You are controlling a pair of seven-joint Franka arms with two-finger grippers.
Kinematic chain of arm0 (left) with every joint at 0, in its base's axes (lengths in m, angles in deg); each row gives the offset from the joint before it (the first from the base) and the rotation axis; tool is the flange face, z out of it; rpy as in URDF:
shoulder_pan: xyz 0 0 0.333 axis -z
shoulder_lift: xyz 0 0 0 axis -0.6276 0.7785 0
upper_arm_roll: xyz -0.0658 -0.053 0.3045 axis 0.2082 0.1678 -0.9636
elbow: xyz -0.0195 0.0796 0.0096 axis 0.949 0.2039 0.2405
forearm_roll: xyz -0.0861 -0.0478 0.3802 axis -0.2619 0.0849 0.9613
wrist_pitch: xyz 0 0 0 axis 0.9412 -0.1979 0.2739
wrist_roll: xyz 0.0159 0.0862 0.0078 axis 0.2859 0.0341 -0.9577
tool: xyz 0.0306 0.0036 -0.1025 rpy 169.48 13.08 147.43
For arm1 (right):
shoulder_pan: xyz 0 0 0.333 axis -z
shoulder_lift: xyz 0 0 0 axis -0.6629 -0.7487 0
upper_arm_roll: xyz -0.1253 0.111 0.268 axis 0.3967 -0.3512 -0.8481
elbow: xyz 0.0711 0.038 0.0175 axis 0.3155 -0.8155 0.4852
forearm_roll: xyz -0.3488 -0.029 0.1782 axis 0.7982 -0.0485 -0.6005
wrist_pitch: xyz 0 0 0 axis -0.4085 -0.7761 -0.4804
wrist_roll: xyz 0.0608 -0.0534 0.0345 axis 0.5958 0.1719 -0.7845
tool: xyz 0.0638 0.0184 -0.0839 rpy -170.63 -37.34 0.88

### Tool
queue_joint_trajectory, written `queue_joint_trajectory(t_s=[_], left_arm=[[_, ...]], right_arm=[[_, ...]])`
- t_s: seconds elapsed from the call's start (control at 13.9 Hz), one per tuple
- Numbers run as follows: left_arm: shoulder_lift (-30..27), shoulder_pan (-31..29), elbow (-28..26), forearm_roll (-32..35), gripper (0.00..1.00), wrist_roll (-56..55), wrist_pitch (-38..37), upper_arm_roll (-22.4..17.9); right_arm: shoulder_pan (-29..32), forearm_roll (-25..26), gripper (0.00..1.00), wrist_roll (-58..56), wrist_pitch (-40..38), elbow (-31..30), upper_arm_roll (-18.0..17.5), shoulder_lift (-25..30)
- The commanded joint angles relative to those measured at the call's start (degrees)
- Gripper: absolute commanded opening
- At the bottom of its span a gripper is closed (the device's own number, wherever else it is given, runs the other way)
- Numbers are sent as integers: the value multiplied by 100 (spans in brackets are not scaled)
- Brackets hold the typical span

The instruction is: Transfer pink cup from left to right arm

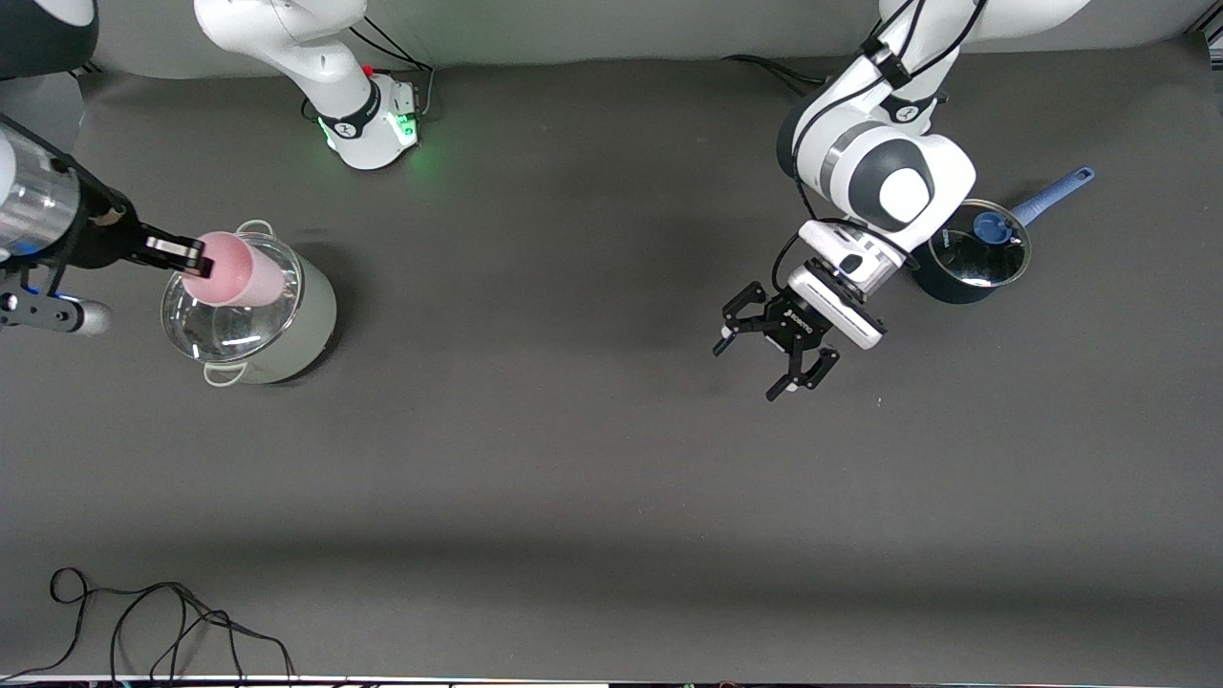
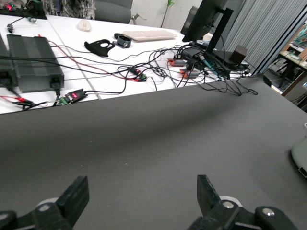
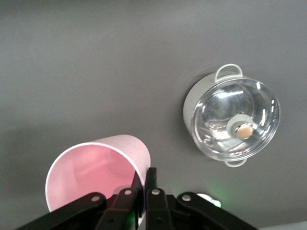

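The right gripper (image 1: 196, 256) hangs nearly straight down at the right arm's end of the table, its fingers pinched on the rim of the pink cup (image 1: 234, 269), which it holds on its side above the pale lidded pot (image 1: 250, 315). The left gripper (image 1: 776, 347) hangs over bare table with fingers spread and empty, near the dark blue saucepan (image 1: 970, 260). There are one cup and two pots.

light: even overhead | shadows: soft | glare: pot lid (image 1: 234, 306) | focus: sharp
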Motion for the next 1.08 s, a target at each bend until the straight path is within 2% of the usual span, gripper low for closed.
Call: queue_joint_trajectory(t_s=[0.0, 0.14, 0.36, 0.65, 0.86, 1.0], left_arm=[[45, 25, 0, -16, 100, -130, 95, -23], [90, 34, 27, -16, 100, -130, 95, -41], [292, -36, 201, 10, 100, -461, 60, -49], [345, 147, 624, 878, 100, -3997, -151, -41], [345, 175, 642, 1590, 100, -6607, -186, -41], [345, 175, 642, 2266, 100, -8252, -195, -41]], right_arm=[[-130, 161, 0, -251, 1149, -1536, 151, 647], [-121, 161, 0, -365, 2317, -2574, 186, 858], [-121, 134, 0, -401, 3610, -3534, 265, 816], [-86, 117, 0, -453, 5588, -4616, 274, 264], [-77, -14, 0, -453, 6293, -4767, 274, -378], [-77, -540, 0, -628, 6663, -4767, 283, -756]])
